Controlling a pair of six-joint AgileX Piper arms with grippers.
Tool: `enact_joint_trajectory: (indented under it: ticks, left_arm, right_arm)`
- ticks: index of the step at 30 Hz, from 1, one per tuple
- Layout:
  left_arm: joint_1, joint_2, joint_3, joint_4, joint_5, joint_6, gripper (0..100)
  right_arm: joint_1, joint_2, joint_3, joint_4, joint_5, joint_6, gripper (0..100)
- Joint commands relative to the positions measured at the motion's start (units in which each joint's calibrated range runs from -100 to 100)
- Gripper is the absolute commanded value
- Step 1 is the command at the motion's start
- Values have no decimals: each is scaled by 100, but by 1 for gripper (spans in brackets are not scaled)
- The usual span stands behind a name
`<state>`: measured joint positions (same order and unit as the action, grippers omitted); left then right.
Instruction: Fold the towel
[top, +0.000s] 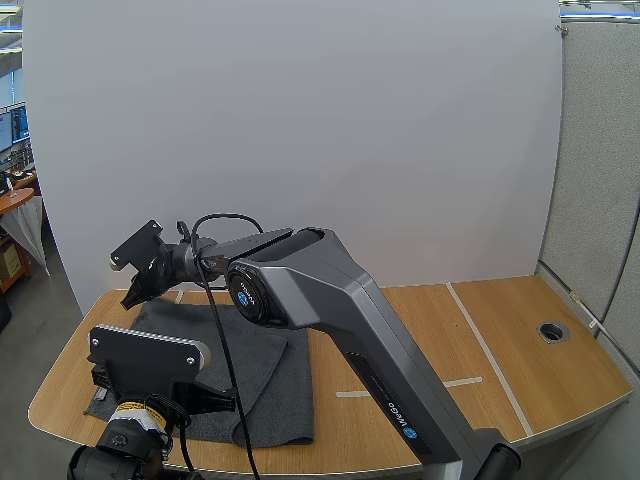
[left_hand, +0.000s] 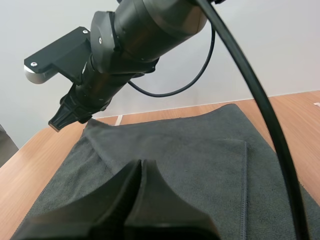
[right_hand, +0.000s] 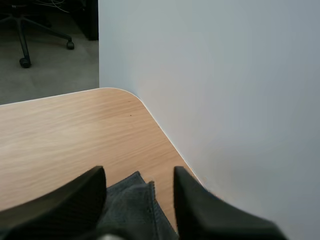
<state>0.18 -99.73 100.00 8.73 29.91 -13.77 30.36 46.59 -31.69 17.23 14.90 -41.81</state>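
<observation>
Towel (top: 272, 385) corner lies below the parted fingers of my right gripper (right_hand: 139, 172); I should close squarely on the hem before lifting, while my left gripper (left_hand: 141, 167) rests clenched, empty.

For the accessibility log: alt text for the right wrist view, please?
The right gripper, fingers apart, hovers above a corner of the dark grey towel near a rounded corner of the wooden table, beside a white panel.
</observation>
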Motion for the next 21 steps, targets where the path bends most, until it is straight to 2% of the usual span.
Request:
enact_joint_trajectory:
  ticks: [1, 6, 16, 17, 21]
  left_arm:
    - [6, -27, 0, -20, -135, 11, 1]
    - [6, -27, 0, -20, -135, 11, 1]
    - [6, -27, 0, -20, -135, 11, 1]
    - [6, -27, 0, -20, -135, 11, 1]
    - [6, -27, 0, -20, -135, 11, 1]
  right_arm:
    - [0, -119, -41, -33, -62, 7, 100]
    - [-8, -354, -41, -37, 589, 7, 100]
    - [-8, -1203, -41, -66, 3040, 7, 98]
    - [-8, -1359, -41, -114, 3414, 7, 91]
    - [-8, -1798, -41, -317, 4338, 17, 50]
